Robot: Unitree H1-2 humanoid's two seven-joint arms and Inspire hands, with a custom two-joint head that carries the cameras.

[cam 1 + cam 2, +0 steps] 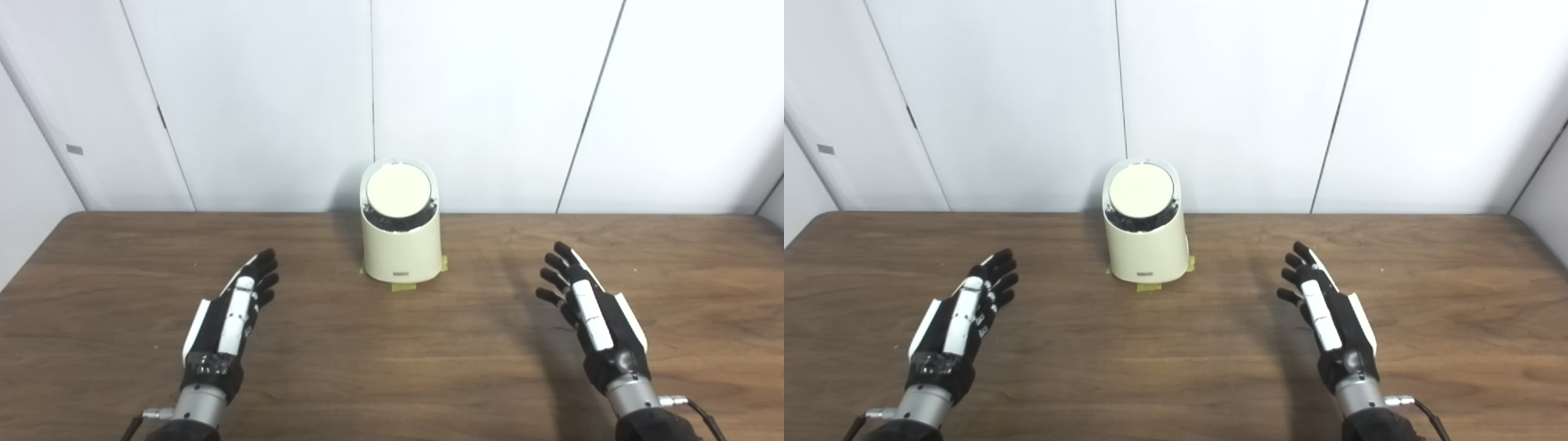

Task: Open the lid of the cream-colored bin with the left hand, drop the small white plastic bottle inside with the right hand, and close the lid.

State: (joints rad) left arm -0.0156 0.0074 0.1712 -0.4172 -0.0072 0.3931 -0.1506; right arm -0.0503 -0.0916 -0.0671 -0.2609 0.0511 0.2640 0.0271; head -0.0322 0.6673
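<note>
The cream-colored cylindrical plastic bin (401,236) stands taped at the brown wooden tabletop's (392,361) far edge, round lid (399,190) down. Left hand (236,312) and right hand (588,309) hover empty, fingers spread, flanking it. No bottle shows.

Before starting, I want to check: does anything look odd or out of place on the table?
One thing: the small white plastic bottle is not visible anywhere. The bin stands upright with its lid closed.
</note>
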